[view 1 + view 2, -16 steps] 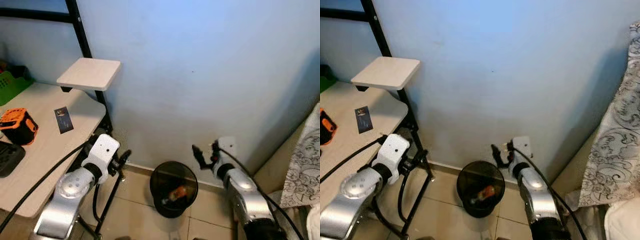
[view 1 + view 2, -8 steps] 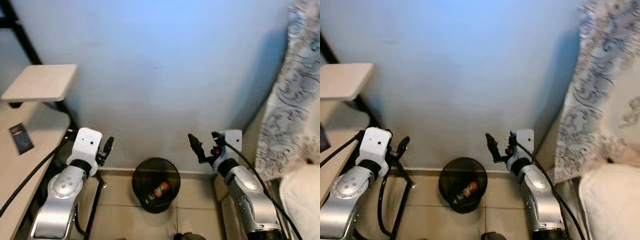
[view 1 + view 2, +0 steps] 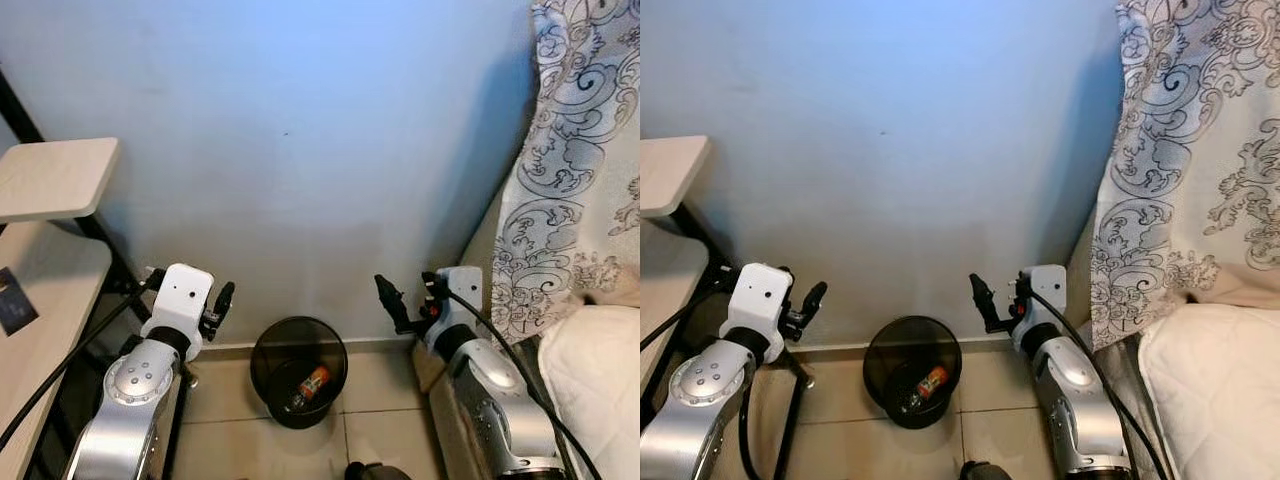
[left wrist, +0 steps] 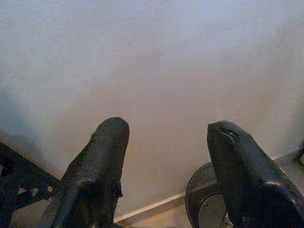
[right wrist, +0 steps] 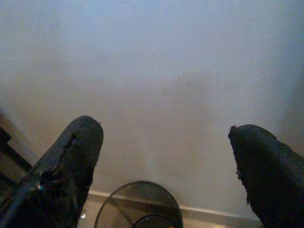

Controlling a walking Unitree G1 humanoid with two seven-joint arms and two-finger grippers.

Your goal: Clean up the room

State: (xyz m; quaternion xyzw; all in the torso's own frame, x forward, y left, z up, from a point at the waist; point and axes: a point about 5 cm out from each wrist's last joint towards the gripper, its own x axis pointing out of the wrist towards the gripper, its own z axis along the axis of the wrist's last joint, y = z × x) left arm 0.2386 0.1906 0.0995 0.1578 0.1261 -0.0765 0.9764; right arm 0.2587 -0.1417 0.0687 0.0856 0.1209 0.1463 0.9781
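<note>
Bin (image 3: 298, 370) stands on the floor (image 3: 380, 425) against the wall (image 3: 300, 150), holding an orange item (image 3: 313, 381). Left gripper (image 4: 166, 142) and right gripper (image 5: 166, 147) hover either side above it, fingers apart, both empty.

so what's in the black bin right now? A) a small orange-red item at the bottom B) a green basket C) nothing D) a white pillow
A: the black bin on the floor by the wall holds a small orange-red item at its bottom, between the open left gripper and open right gripper.
</note>
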